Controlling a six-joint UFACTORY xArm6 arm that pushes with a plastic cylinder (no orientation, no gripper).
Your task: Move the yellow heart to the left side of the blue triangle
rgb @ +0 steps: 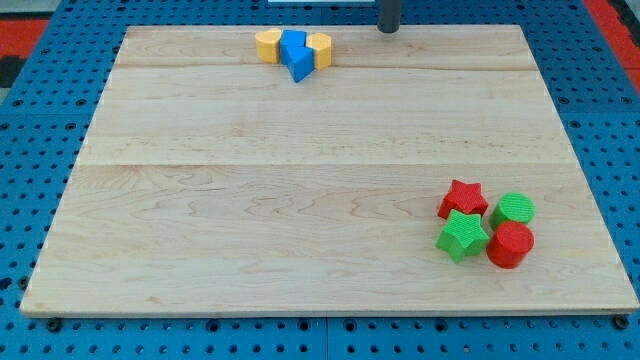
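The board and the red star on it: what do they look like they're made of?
The board looks like pale, unpainted wood with a smooth matt finish: fine grain lines and lengthwise plank seams show. The red star looks like moulded or printed plastic, though the view leaves that open: uniform saturated colour, crisp edges, slight sheen, no grain. My tip is at the view's top, clear of all the blocks.

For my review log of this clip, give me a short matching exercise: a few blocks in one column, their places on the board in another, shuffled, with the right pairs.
Column 1:
1. blue block
2. red star
3. green star
4. my tip

Column 2:
A. bottom-left of the view's right cluster
B. between two yellow blocks near the view's top
C. at the board's top edge, right of the yellow blocks, touching nothing
D. top-left of the view's right cluster

Pairs: 1-B, 2-D, 3-A, 4-C
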